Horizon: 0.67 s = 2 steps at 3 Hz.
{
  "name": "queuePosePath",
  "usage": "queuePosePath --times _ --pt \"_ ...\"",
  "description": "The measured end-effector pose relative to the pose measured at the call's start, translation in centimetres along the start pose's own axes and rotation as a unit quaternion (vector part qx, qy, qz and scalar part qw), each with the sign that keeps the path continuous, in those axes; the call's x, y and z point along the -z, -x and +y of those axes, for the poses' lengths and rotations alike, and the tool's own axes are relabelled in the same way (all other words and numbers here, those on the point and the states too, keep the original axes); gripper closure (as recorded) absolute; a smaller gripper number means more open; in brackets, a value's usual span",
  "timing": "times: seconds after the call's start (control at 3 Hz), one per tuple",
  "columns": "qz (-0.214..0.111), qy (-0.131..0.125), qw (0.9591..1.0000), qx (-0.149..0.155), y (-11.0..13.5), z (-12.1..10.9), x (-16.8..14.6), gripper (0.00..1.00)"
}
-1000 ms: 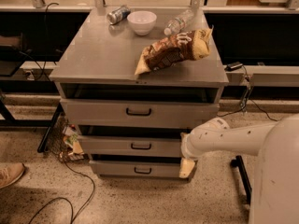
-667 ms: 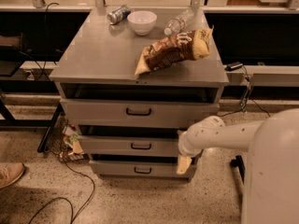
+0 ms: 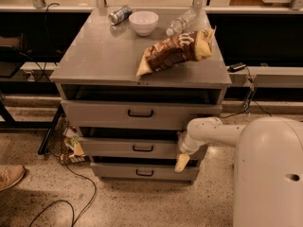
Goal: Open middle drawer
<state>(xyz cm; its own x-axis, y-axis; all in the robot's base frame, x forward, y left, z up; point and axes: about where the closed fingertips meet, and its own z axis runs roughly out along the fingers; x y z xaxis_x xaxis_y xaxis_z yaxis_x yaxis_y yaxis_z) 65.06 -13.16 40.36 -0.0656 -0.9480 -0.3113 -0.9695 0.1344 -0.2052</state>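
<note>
The grey cabinet has three drawers. The middle drawer (image 3: pixel 109 148) has a flat grey front with a small black bar handle (image 3: pixel 142 148) at its centre, and a dark gap shows above the front. My gripper (image 3: pixel 182 162) hangs down at the right end of the middle drawer's front, well to the right of the handle, with its tan tip over the bottom drawer's top edge. My white arm (image 3: pixel 208 131) reaches in from the right.
The top drawer (image 3: pixel 94 113) has a bigger handle, and the bottom drawer (image 3: pixel 113 172) is the shortest. On the cabinet top (image 3: pixel 94 56) lie a chip bag (image 3: pixel 175 53), a white bowl (image 3: pixel 143 21), a can (image 3: pixel 119 14) and a water bottle (image 3: pixel 182 21). Cables and litter (image 3: pixel 71 143) lie on the floor to the left. A shoe (image 3: pixel 10 176) is at the far left.
My arm and gripper have shifted a little left and down along the right end of the middle drawer. The drawers look unmoved.
</note>
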Motion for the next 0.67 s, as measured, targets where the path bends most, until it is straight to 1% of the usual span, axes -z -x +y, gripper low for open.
queuePosePath --times 0.33,0.67 --pt "-0.009 0.009 0.9999 -0.009 -0.41 -0.70 -1.88 0.26" --pt "-0.010 0.009 0.9999 -0.009 -0.17 -0.88 -1.20 0.49"
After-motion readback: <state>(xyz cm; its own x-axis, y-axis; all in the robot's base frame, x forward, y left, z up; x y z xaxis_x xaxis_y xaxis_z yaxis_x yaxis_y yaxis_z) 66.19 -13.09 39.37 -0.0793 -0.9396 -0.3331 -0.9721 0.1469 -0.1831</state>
